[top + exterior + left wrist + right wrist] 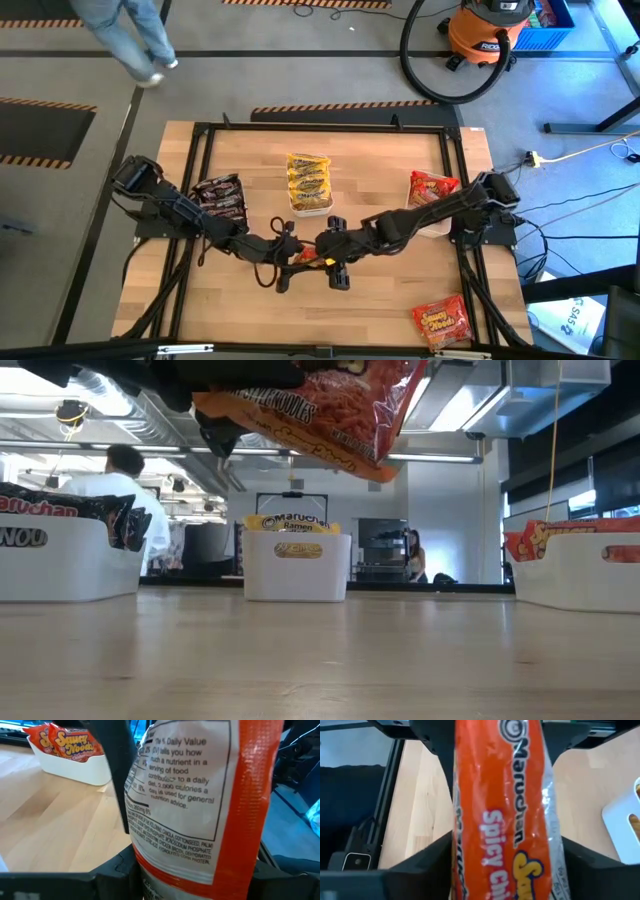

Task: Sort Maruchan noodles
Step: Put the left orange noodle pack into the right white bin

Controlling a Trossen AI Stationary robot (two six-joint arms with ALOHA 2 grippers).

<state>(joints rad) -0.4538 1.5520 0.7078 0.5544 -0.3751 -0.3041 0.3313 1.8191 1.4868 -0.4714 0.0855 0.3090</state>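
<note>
A red-orange Maruchan noodle packet (305, 258) hangs above the middle of the table, between my two grippers. My left gripper (292, 250) comes in from the table's left and is shut on it. My right gripper (325, 252) comes in from the right, slanting down, and its fingers close on the same packet. Three white trays stand along the far side: dark packets (220, 195) in the left one, yellow packets (308, 185) in the middle one, red-orange packets (432, 190) in the right one. Another red-orange packet (441, 322) lies flat on the table at the near right. My left gripper has the packet between its two fingers, which sit at its two side edges (250, 855); the printed back faces the wrist camera. The fingers come nearly level from the table's left. The packet (320, 420) is lifted clear of the table and tilted. My right gripper has a finger on either side of the bowed packet, against its side edges (462, 855), with the printed front toward the wrist camera. The fingers slant down from the table's right. The packet runs on away from them toward the other gripper.
The white trays show in the low view at the left (60, 565), the middle (297, 565) and the right (580, 570) of the far side. A loose black cable (268, 262) loops under the left arm. Bare wood lies in the near middle.
</note>
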